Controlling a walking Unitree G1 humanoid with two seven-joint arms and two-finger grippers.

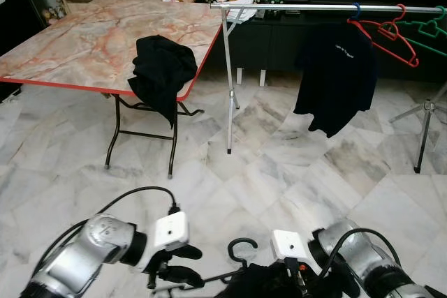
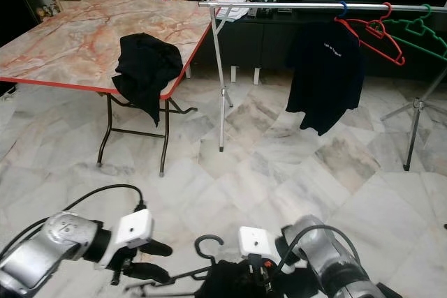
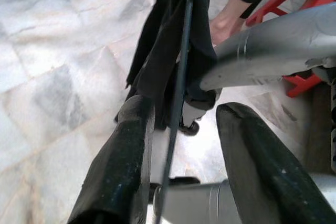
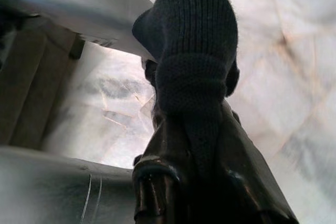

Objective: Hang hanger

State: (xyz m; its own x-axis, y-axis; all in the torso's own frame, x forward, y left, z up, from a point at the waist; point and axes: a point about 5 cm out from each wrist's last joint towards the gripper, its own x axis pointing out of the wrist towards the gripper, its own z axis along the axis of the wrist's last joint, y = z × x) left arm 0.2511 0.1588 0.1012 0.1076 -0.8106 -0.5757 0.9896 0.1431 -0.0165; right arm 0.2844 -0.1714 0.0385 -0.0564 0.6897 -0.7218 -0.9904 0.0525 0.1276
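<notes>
Left gripper (image 3: 178,145): jaws apart, one black finger (image 3: 118,166) on each side of the thin black hanger (image 1: 241,256), wire running down the gap, not pinched. Right gripper (image 4: 194,145): jaws closed on a fold of dark knitted garment (image 4: 194,51), gripped tight between two fingers. Both low in the head views, well above the marble floor (image 1: 293,165), hanger hook curling up between the two silver arms, dark cloth bunched beneath it near the right wrist. One cable looping off each forearm.

In the left wrist view, a person's bare foot near something red, beyond the hanging dark cloth.

Farther out, one clothes rail (image 1: 314,7) across the upper right, well apart from the grippers, on thin metal legs. On the rail: one black T-shirt (image 1: 335,78) on a blue-hooked hanger, one red hanger (image 1: 391,36) bare, one green hanger (image 1: 429,33) bare. Three hangers on the rail in all, one more down between the grippers.

To the left, one folding counter (image 1: 84,40) with a marble-patterned top and red edge, black legs. One black garment (image 1: 162,71) draped over its near corner, hanging partly off. Behind, a dark low cabinet with a row of small figurines on top, too small to count.
</notes>
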